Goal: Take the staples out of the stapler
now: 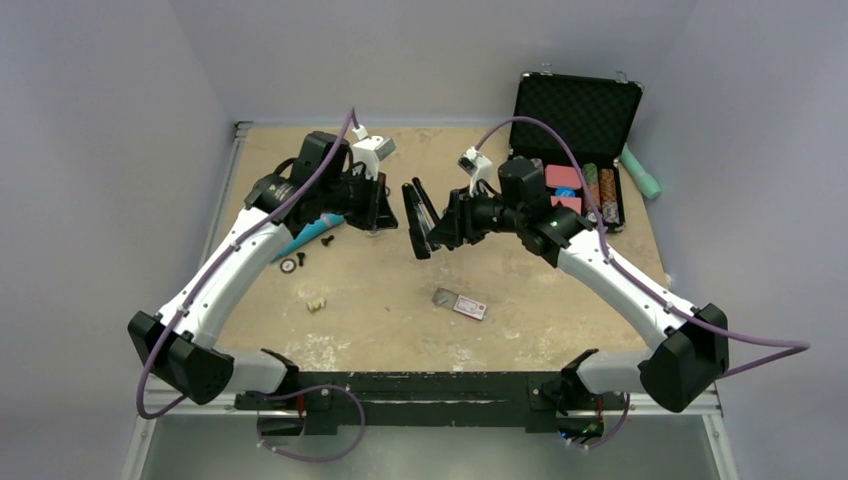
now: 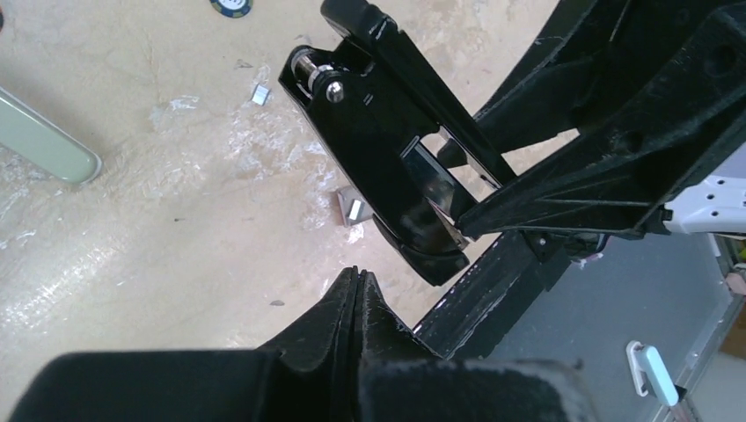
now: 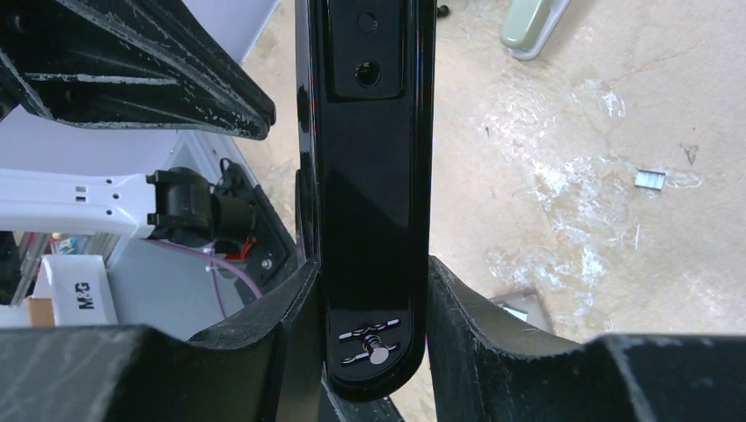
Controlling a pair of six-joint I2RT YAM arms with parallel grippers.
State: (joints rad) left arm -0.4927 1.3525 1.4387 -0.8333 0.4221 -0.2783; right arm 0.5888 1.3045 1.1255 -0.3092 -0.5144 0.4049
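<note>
The black stapler (image 1: pixel 415 218) is held up above the middle of the table, hinged open. My right gripper (image 1: pixel 442 228) is shut on it; in the right wrist view the stapler's glossy base (image 3: pixel 374 176) sits clamped between the two fingers of the right gripper (image 3: pixel 369 281). My left gripper (image 1: pixel 378 208) is just left of the stapler, shut and empty. In the left wrist view the left gripper (image 2: pixel 359 280) has its tips pressed together just below the open stapler (image 2: pixel 387 132). A short staple strip (image 3: pixel 651 179) lies on the table; another small piece (image 1: pixel 316 302) lies at front left.
A small staple box (image 1: pixel 462 303) lies on the table below the grippers. An open black case (image 1: pixel 580 110) with coloured items stands at back right, with a mint-green tool (image 1: pixel 641 170) beside it. A teal cone (image 1: pixel 310 236), screws (image 1: pixel 327 240) and a washer (image 1: pixel 289 264) lie at left.
</note>
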